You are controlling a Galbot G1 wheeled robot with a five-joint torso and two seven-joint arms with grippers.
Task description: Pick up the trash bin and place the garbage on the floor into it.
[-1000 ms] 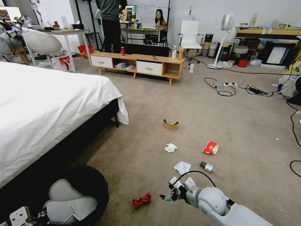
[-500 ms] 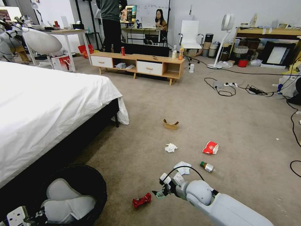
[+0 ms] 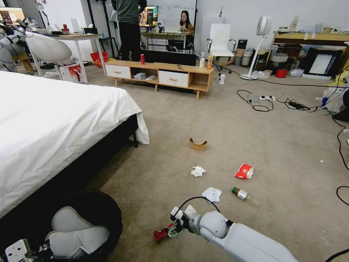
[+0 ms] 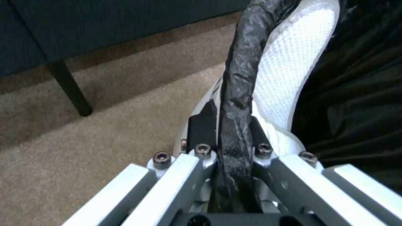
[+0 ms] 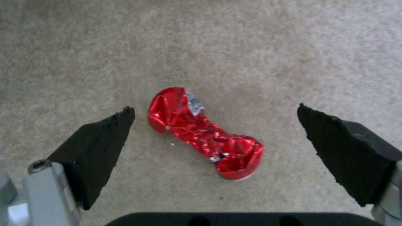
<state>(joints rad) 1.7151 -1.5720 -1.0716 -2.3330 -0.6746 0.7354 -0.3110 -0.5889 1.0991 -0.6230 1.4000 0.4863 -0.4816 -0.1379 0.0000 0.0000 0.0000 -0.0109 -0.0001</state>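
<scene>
While left gripper [image 4: 228,147] stays out of it, jaws clamped on bag-wrapped rim of bin [image 3: 109,214] at robot's left by bed [image 3: 54,120], right gripper [image 5: 213,138] hangs over crushed can [image 5: 203,133] on carpet [image 3: 218,120], jaws wide apart, one each side, not touching. Can: likely light, thin metal, dented, slick foil skin, possibly sharp folds. Best hold likely across pinched middle; ends flare, may slip. Tissues [image 3: 198,171], cup [image 3: 244,171], bottle [image 3: 240,193], cardboard tray [image 3: 198,144] lie farther off.
</scene>
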